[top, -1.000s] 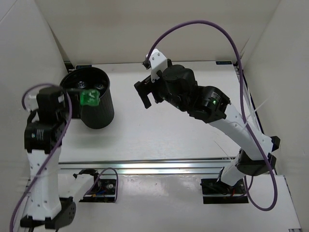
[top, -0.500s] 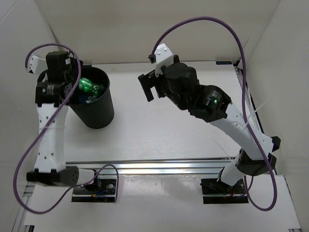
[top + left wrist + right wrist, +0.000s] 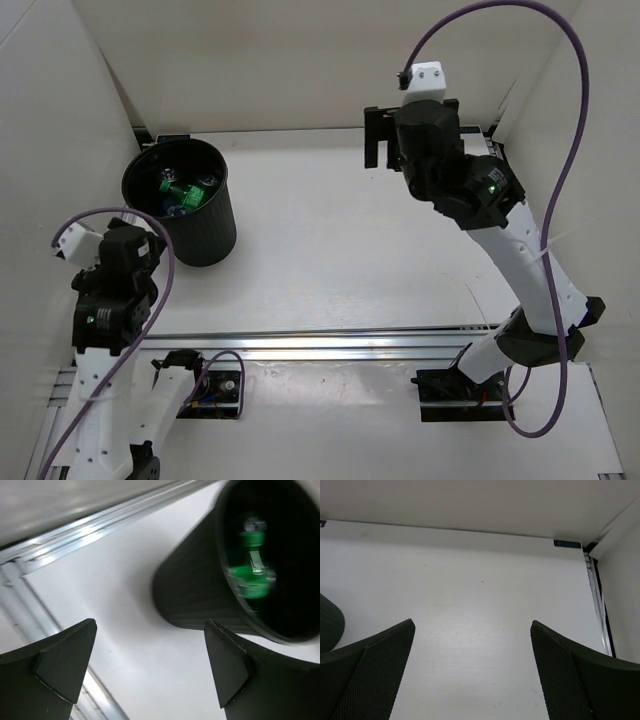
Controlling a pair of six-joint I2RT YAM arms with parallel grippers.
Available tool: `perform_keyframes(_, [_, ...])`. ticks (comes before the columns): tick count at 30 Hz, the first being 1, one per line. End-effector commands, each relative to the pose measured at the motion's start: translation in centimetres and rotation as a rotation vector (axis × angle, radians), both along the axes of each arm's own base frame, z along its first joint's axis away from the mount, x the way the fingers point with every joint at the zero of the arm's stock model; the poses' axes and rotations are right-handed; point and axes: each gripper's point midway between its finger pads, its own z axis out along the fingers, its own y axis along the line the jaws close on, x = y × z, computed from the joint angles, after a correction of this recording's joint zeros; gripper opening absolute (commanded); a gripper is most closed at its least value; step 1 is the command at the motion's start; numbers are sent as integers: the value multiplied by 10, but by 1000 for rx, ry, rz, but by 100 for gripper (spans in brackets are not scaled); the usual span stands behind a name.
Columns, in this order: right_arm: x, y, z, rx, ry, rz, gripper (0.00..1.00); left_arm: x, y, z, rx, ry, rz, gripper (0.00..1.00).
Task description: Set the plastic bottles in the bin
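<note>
Left tool [image 3: 149, 630] spread, withdrawn from the bin [image 3: 205, 238]; green bottle [image 3: 172, 188] now inside.

The bin [image 3: 205, 235] is black and ribbed, one bottle [image 3: 171, 188] green, the table [image 3: 350, 235] white.

Your white flat tabletop [image 3: 340, 240] carries the tall round black ribbed plastic bin [image 3: 205, 232], standing upright at upper left of your top view. A silver aluminium rail [image 3: 330, 345] runs along the tabletop's lower edge.

Green bottle [image 3: 172, 188] dropped into bin [image 3: 212, 236]; left hand [image 3: 150, 625] withdrew.
</note>
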Motion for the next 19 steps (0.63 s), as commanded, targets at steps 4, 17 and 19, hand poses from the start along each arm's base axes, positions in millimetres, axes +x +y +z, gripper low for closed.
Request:
perform_keyframes(4, [-4,-22,-67,250,475,54,100,-20,43,-47,151,155,279,100])
perform_keyframes(17, [-7,-21,-86,548,621,281,100,1,48,-59,194,196,303,100])
perform_keyframes(19, [-4,-34,-75,564,561,260,100,2,50,-58,198,184,332,100])
